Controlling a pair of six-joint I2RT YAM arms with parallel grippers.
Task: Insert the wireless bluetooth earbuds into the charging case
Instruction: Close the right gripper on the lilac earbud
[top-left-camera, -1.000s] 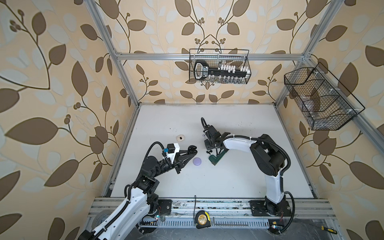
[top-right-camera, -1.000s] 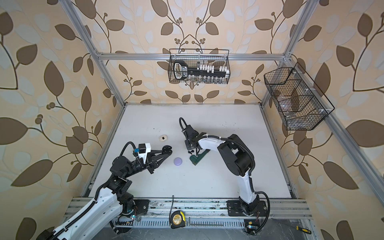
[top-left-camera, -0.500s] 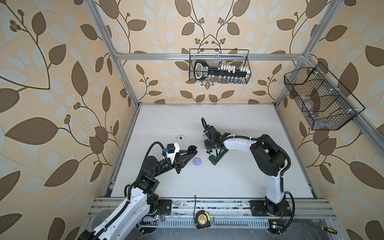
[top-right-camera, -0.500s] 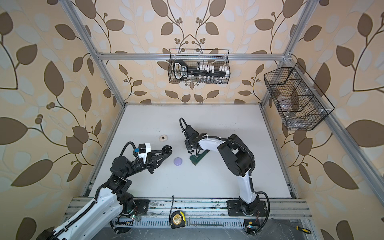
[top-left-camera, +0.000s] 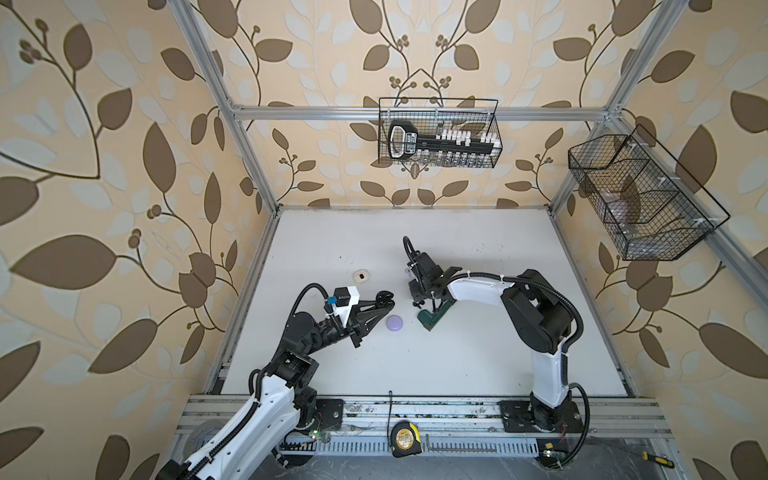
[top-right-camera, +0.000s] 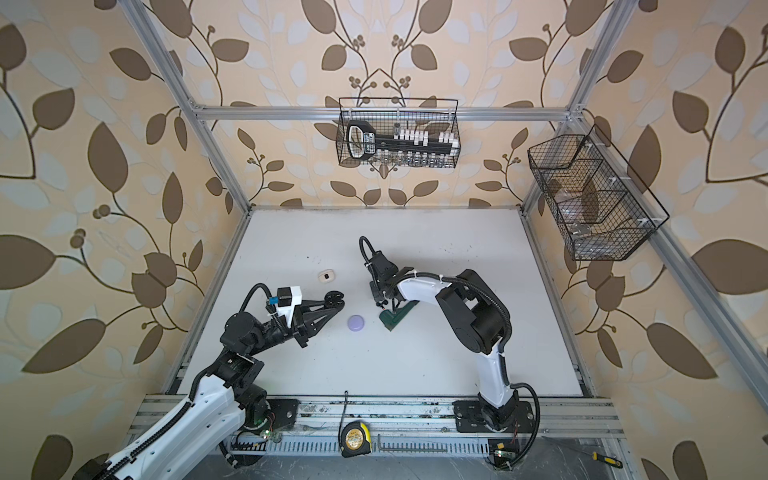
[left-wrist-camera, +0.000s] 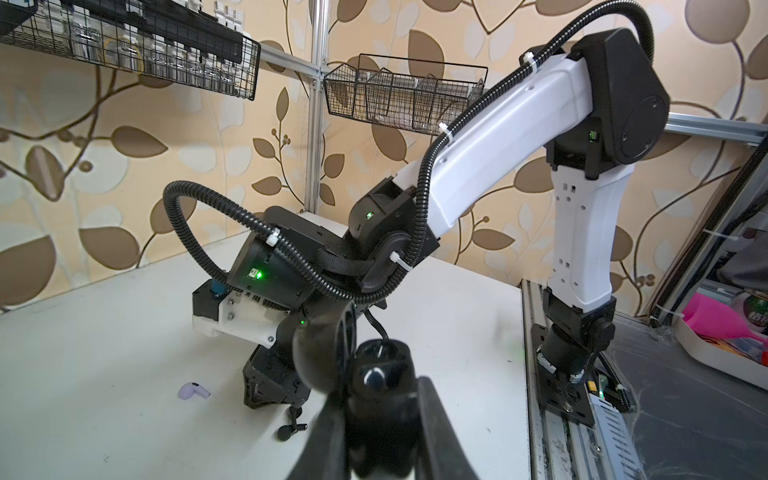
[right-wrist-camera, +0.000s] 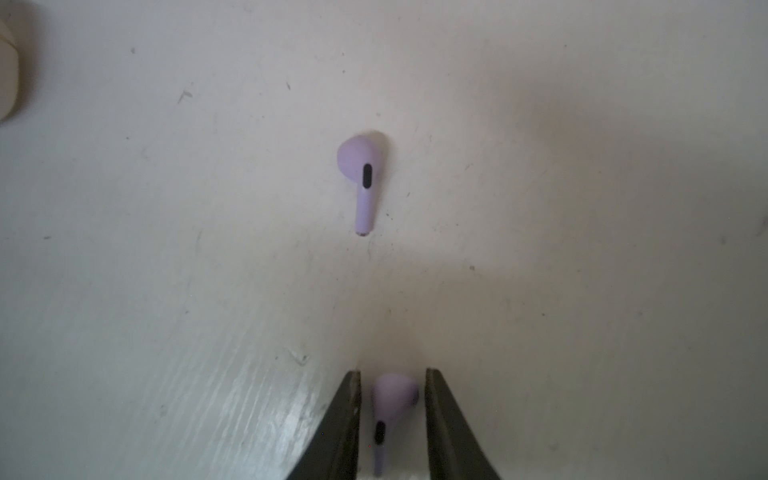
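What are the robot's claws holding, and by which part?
Only an open black case, in the left gripper. The right gripper straddles the head of a lilac earbud on the table, with a gap showing beside it. The left gripper is closed on the case with its fingertips.

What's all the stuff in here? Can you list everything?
loose earbud: one, lilac, lying flat on the table
other earbud: one, lilac, lying between the right tool's fingers
round case: one, lilac, shut, beside the left tool
small case: one, white, farther back
wrench-shaped piece: one, dark green, right of the round case
wire baskets: two, black, hanging at the back and right side
tape measure: one, yellow, in front of the table
table: one, white
left tool: one, black, holding an open black case
right tool: one, black, open around the other earbud
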